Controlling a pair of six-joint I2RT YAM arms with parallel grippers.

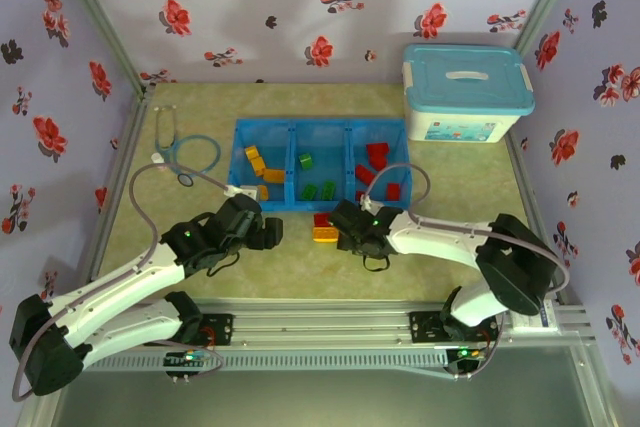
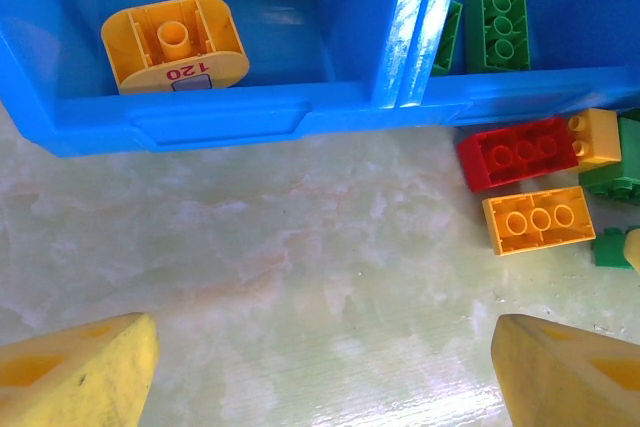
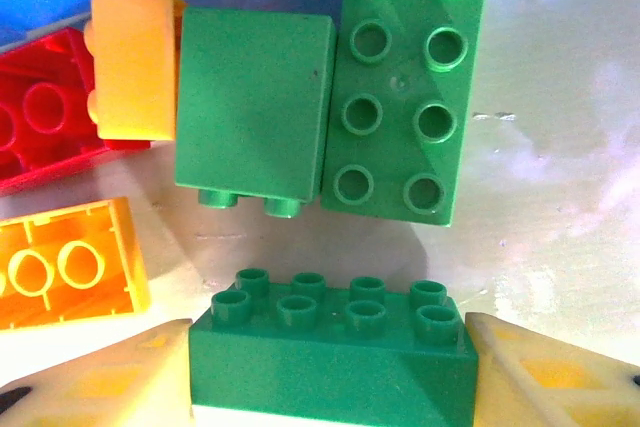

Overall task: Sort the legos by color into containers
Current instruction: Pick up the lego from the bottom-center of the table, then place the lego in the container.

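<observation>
The blue tray (image 1: 320, 124) sits toward the far middle of the table (image 1: 300, 272), its three compartments side by side. It has orange-yellow bricks (image 1: 255, 159) in the left one, green bricks (image 1: 327, 189) in the middle and red bricks (image 1: 377, 155) in the right. A small heap of loose bricks (image 1: 323, 228) lies on the table just beside the tray's near wall, between the two grippers. The right gripper (image 3: 325, 347) is down at this heap, clamped on a held green brick (image 3: 330, 332) with one yellow finger against each short end, studs toward the other bricks. Just past it in the right wrist view lie a flat green brick (image 3: 405, 77) and a green block (image 3: 255, 97) on its side, the two touching. Beside the block are a small yellow brick (image 3: 130, 67), a red brick (image 3: 40, 107) and an orange brick (image 3: 60, 267). The left gripper (image 2: 320, 357) hangs over bare table just short of the tray's near wall, fingers spread wide with nothing between them — released. A white storage box (image 1: 465, 97) with a light-blue lid stands at the far right corner, and a stethoscope (image 1: 185, 152) lies near the left edge.
</observation>
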